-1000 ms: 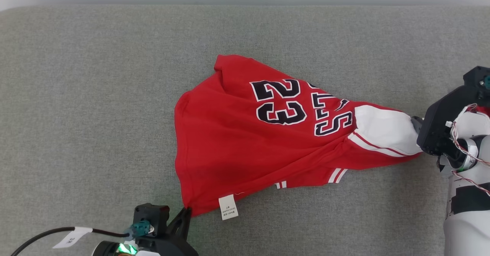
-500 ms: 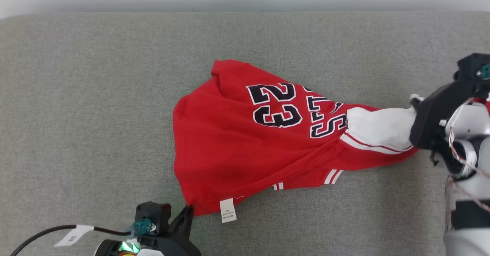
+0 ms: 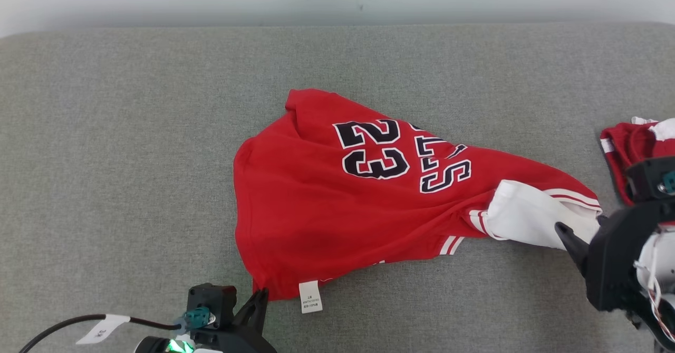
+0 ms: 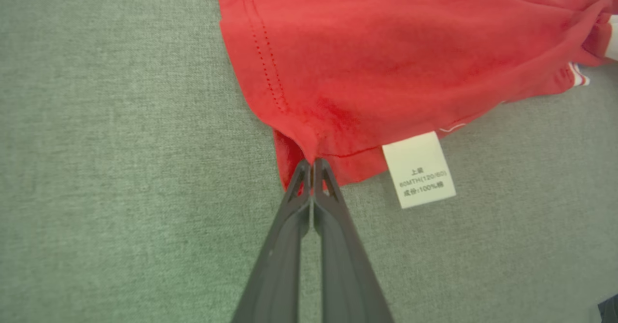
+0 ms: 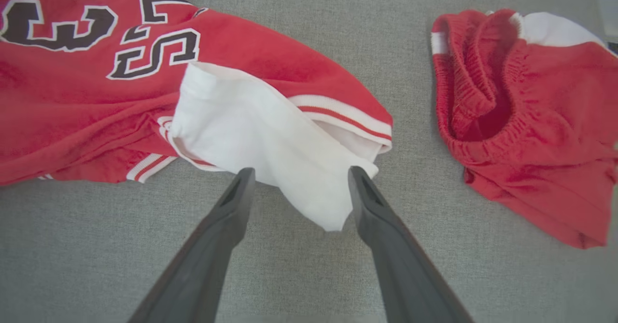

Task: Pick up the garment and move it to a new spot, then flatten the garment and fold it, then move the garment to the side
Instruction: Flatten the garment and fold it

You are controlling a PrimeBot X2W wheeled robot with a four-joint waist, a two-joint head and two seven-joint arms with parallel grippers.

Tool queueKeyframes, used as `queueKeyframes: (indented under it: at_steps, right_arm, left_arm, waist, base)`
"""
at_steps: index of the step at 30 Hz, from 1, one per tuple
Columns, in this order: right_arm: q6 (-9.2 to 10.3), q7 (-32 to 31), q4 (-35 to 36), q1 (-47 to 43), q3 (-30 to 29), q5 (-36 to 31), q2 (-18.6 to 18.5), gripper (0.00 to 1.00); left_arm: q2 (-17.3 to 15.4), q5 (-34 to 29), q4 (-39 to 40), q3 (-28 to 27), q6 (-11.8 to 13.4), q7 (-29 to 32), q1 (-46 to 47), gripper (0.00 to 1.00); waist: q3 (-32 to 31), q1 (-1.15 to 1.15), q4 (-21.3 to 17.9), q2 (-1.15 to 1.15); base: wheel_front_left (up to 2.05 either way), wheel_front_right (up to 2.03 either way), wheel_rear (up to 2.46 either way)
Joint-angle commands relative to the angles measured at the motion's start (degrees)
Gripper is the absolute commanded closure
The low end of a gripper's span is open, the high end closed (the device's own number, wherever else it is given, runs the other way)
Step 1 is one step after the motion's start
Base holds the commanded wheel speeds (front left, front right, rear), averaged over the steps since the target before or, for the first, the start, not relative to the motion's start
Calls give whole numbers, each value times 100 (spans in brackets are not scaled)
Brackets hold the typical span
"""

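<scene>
1. Left gripper point(image 4: 313, 162): pressed together on the near hem corner of the jersey point(image 3: 327, 210), the same pinch we saw a second ago. The label point(image 4: 419, 169) lies just right of its tips, on the pad point(image 3: 116, 173).
2. Jersey: mid-pad, "23" facing up. A second ago we had it pulled taut toward the right. Now it lies slack, with folds bunched near the sleeve.
3. Sleeve point(image 5: 270, 139): white. The right gripper clamped it a second ago; now it's dropped on the pad, tip lying between that gripper's fingers. We can't tell if it touches them.
4. Right gripper point(image 5: 300, 170): spread wide, holding nothing. It sits lower in the head view than before.
5. Shorts point(image 5: 526, 120): red, crumpled at far right, apart from the jersey. The arm covered them earlier.
6. The pad's far edge sits lower in the head view than before, so we read that as camera tilt, not the things moving.
</scene>
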State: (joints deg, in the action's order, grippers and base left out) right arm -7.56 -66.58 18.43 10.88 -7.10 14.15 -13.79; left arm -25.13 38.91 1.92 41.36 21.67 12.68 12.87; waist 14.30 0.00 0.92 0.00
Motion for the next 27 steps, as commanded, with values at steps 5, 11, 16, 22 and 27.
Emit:
queueKeyframes:
  at_steps: [5, 11, 16, 22, 27]
  right_arm:
    - [14, -264, 565, -327, -69, -93, -42, 0]
    - [14, -338, 308, -280, -422, -447, 154, 0]
    - [14, -177, -229, -129, -673, -620, 336, 0]
    - [14, 212, -626, 84, -800, -739, 498, 0]
    - [14, 341, -779, 153, -885, -740, 595, 10]
  left_arm:
    - [36, 41, -39, 7, -17, -57, -27, 100]
    - [46, 60, -74, 22, -72, -53, 56, 100]
    - [21, 68, -96, 30, -101, -41, 107, 100]
    - [-65, 76, -12, 19, -60, -5, 48, 100]
    - [-98, 35, 57, 52, -28, 51, 79, 100]
  waist:
    - [-15, 0, -22, 0]
    - [8, 0, -32, 0]
    - [43, 0, 26, 0]
    - [76, 0, 28, 0]
    - [110, 0, 24, 0]
  base:
    - [0, 0, 0]
    - [0, 0, 0]
    - [0, 0, 0]
    - [0, 0, 0]
    - [0, 0, 0]
